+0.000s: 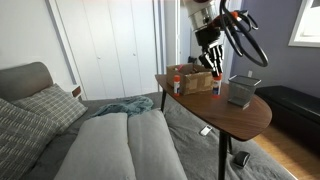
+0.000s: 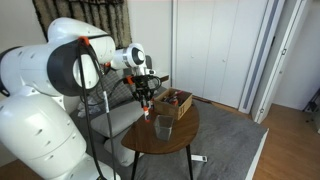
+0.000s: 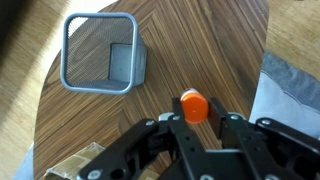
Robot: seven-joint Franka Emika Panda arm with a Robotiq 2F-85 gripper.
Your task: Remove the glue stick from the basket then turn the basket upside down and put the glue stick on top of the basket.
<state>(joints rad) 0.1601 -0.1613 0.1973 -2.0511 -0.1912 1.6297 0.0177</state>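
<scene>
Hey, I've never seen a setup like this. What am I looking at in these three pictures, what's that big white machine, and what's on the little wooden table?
The big white machine is a robot arm; at its end is a two-fingered gripper. Two pictures come from cameras standing in the room; the third is from a camera on the arm's wrist, looking down past the fingers. On the wooden table are a grey mesh basket, upright and empty, a brown box and what looks like a small red-topped bottle. A glue stick with an orange cap sits between the gripper's fingers, outside the basket. The fingers already pinch it.
</scene>
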